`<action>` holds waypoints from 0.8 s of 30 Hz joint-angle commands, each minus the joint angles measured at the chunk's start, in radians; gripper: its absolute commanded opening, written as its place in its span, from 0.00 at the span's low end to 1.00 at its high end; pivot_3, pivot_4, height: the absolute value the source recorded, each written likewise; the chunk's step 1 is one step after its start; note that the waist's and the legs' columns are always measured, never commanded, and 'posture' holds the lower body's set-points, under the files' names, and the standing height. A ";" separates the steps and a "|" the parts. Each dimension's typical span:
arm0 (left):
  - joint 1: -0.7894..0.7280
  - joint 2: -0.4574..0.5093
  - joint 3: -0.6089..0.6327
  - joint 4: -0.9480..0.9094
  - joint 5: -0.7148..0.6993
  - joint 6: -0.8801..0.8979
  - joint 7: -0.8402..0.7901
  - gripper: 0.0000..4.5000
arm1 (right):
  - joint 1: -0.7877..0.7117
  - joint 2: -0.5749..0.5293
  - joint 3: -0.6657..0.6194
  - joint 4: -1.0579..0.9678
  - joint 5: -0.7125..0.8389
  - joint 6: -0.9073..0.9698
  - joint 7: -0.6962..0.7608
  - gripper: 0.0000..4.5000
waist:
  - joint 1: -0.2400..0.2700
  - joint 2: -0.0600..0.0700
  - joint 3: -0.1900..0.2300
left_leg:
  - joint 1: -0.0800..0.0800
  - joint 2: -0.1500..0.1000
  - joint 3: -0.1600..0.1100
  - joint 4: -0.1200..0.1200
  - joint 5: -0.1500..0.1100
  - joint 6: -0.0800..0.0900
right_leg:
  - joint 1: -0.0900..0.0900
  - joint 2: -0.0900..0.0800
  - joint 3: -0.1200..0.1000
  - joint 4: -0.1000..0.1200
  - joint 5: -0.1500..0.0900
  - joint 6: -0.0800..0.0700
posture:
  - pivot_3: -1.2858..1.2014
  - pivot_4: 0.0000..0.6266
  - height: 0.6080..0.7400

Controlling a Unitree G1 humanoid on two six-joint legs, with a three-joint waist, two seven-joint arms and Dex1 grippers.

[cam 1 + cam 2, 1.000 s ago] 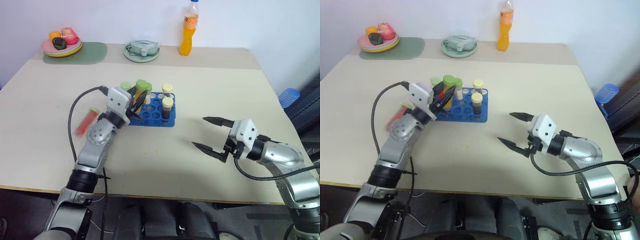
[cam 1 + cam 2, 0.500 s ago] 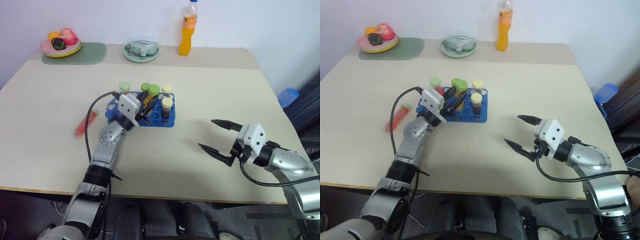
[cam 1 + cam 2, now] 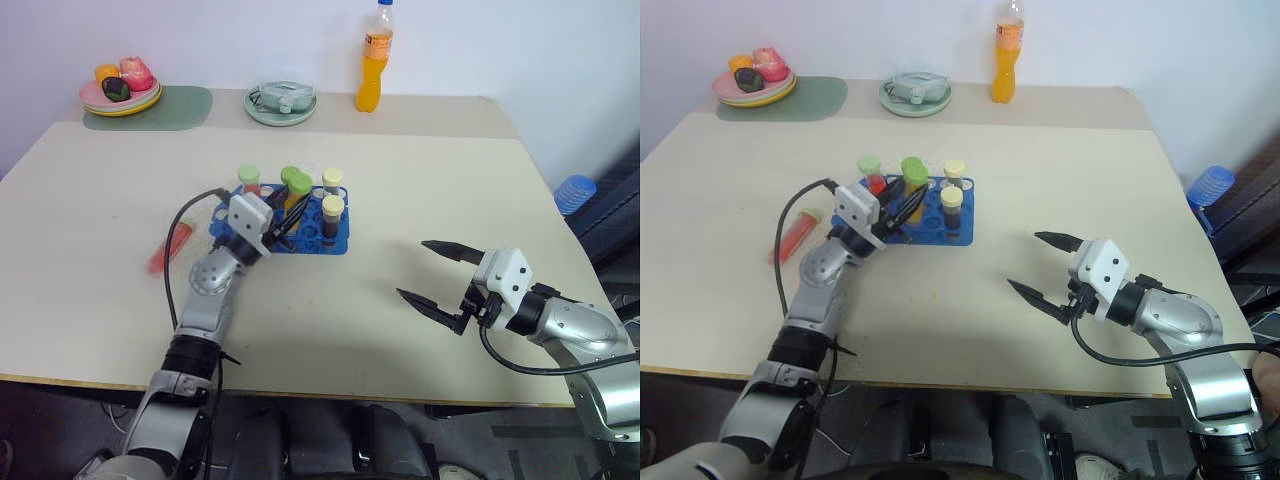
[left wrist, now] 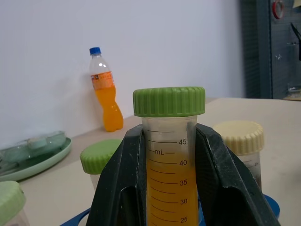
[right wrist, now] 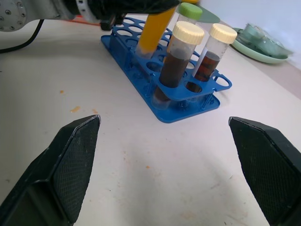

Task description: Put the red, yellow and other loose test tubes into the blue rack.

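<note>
I see a pale beige worktop (image 3: 420, 180) against a plain white wall (image 3: 200, 40) at the far side, evenly lit; dark floor (image 3: 610, 220) shows far right.

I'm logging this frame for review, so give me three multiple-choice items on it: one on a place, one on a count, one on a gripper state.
1. Where does the red tube lie?
A. On the table, on the robot's left of the blue rack
B. In the rack
C. In the right gripper

2. How many cream-capped tubes stand in the rack?
A. None
B. Two
C. Four

3. What is the left gripper doing?
A. Open, empty
B. Shut on the yellow tube
C. Shut on the bottle

Answers: 1 A, it lies flat beside the rack. 2 B, the right wrist view shows two. 3 B, both fingers clamp the tube.
</note>
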 commanded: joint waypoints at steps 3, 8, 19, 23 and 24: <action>0.025 0.003 0.004 0.017 0.018 0.006 -0.006 0.17 | -0.023 -0.008 -0.014 -0.021 0.008 -0.013 0.000 1.00 | -0.001 0.001 0.000 | 0.000 0.000 0.000 0.000 0.000 0.000 | 0.000 0.000 0.000 0.000 0.000 0.000 | 0.52 0.24 1.00; 0.037 -0.027 -0.008 0.016 -0.031 0.007 -0.064 0.17 | -0.025 -0.008 -0.015 -0.022 0.007 -0.013 0.000 1.00 | 0.000 0.001 -0.001 | 0.000 0.000 0.000 0.000 0.000 0.000 | 0.000 0.000 0.000 0.000 0.000 0.000 | 0.52 0.24 1.00; 0.020 -0.051 0.068 0.104 -0.185 0.040 -0.247 0.17 | -0.016 -0.008 -0.022 -0.038 0.003 -0.009 -0.014 1.00 | 0.000 0.001 -0.001 | 0.000 0.000 0.000 0.000 -0.001 0.001 | 0.000 0.000 0.000 -0.001 0.000 0.000 | 0.52 0.24 1.00; 0.028 -0.053 0.074 0.091 -0.182 0.055 -0.261 0.50 | -0.013 -0.008 -0.025 -0.045 0.007 -0.005 -0.020 1.00 | 0.002 0.001 -0.001 | 0.000 0.000 0.000 0.000 -0.001 0.001 | 0.000 0.000 0.000 -0.001 0.000 0.000 | 0.52 0.24 1.00; 0.029 -0.057 0.076 0.085 -0.181 0.061 -0.253 0.62 | -0.012 -0.009 -0.025 -0.046 0.008 -0.005 -0.021 1.00 | 0.002 0.001 -0.001 | 0.000 0.000 0.000 0.000 -0.001 0.001 | 0.001 0.000 0.000 -0.001 0.000 0.000 | 0.52 0.24 1.00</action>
